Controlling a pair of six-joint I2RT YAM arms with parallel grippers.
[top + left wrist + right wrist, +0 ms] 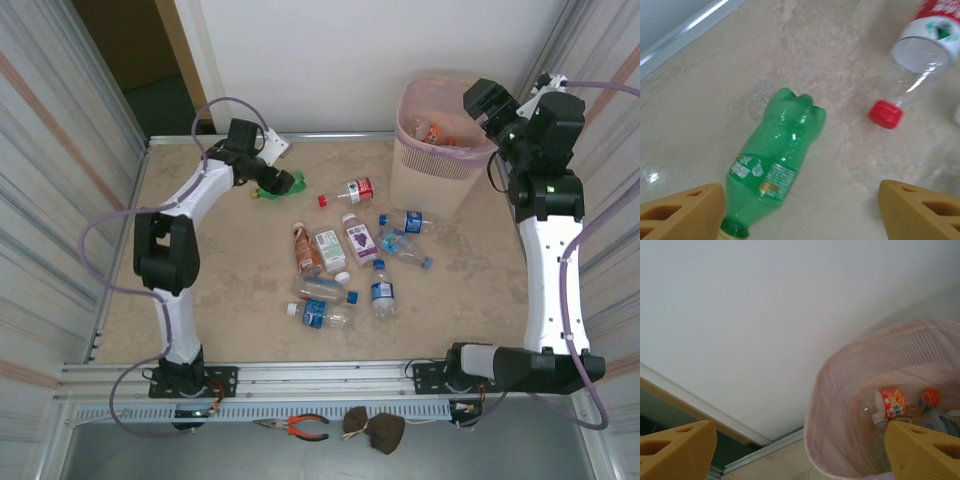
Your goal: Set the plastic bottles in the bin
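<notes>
Step in hand: it looks like a pick-up. The left gripper (800,189) hangs over the green bottle (777,160).
Left gripper: its fingers are wide apart and hold nothing.
Green bottle: it lies flat on the table, right under the left gripper. It is nearer one finger (687,210) than the other, with its neck end closest to the gripper.
Next move: probably go down, shift sideways so the bottle sits in the middle, then squeeze its round body.
Right gripper (800,426): its fingers are apart and empty. It hangs above the bin.
Bin (840,390): below and ahead of the right gripper, with an orange-label bottle (890,402) inside.
Edges: a metal rail (690,30) runs past the green bottle's far end.
Open room: there is bare table around the green bottle. A red-capped bottle (920,60) lies apart, off to one side. More plastic bottles (350,260) lie between the two arms.
</notes>
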